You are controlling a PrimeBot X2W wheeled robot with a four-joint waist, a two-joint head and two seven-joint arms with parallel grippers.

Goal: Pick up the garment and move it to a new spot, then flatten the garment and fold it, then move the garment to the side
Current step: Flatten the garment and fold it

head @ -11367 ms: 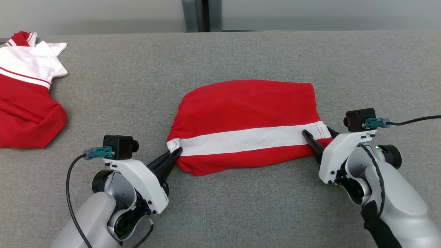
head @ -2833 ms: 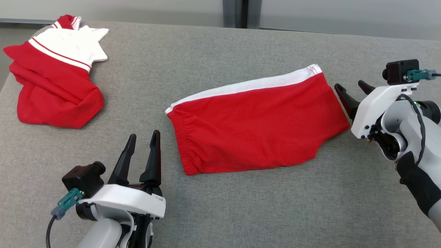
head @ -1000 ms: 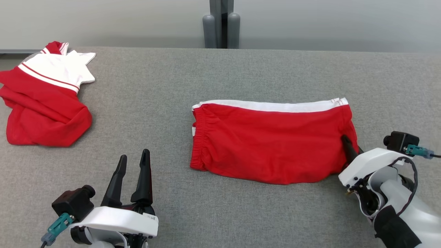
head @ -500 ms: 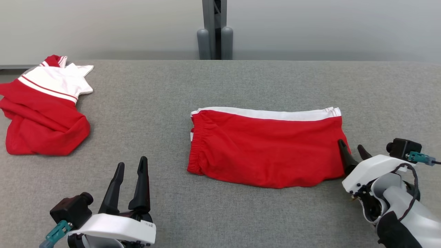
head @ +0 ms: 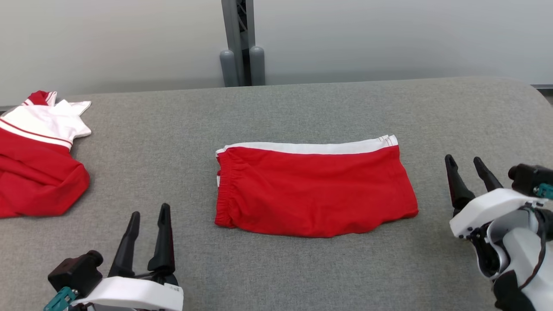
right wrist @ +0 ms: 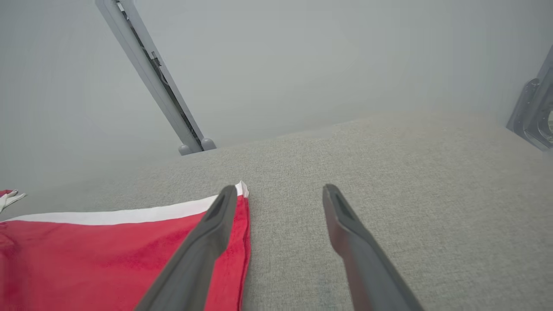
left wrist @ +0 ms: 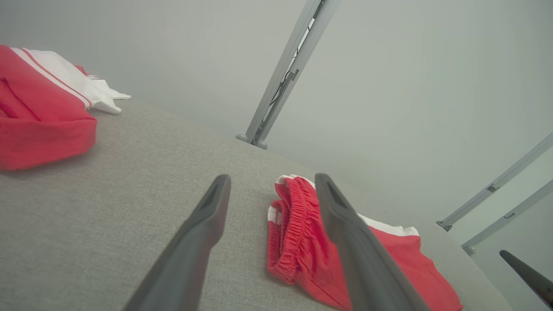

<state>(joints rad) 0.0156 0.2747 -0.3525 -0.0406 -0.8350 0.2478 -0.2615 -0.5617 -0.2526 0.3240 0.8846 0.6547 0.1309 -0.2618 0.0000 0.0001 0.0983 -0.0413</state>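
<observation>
The folded red shorts (head: 315, 190) lie flat mid-way along the counter (head: 164, 125), white band along the far edge; the right end effector (head: 463, 159) hovers near their right edge, fingers apart and empty; the left end effector (head: 149, 210), likewise spread and empty, sits off their near-left corner.

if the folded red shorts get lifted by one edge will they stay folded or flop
Probably floppy: the shorts lie in soft wrinkles, so lifted by one edge the fold would likely sag open. Likely light, being thin cloth lying flat. Pushed, they may bunch rather than slide, since the table cover looks like rough fabric.
</observation>
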